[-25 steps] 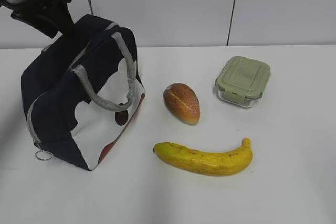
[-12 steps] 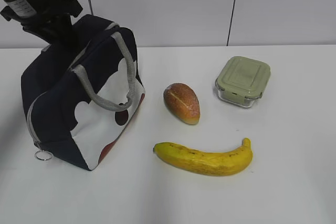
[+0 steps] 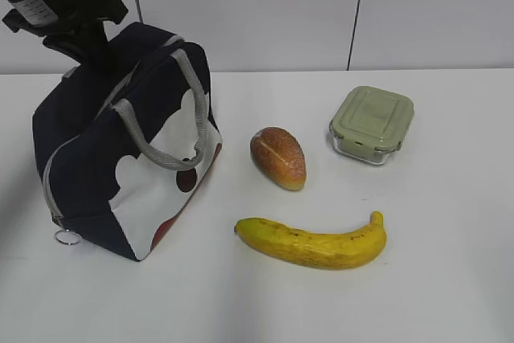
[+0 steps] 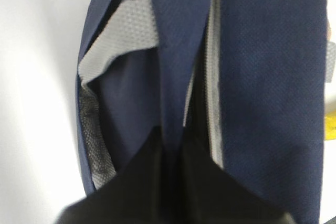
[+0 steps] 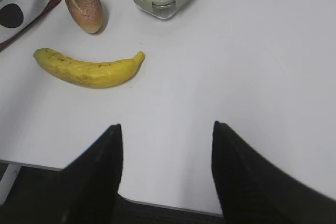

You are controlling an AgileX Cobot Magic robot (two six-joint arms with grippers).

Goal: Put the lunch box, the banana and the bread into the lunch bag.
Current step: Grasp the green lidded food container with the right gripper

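my left gripper (image 4: 170, 153) pinches the soft, floppy lunch bag (image 3: 120, 158) by its top fabric, near the table's (image 3: 450, 279) left edge; my right gripper (image 5: 165, 145) hangs open, holding nothing.

A: Does the left claw (image 3: 84, 46) show its tips?
B: No, they're hidden behind the lunch bag (image 3: 88, 150); the wrist view is blurred.
A: The bag's inside?
B: Too dark.
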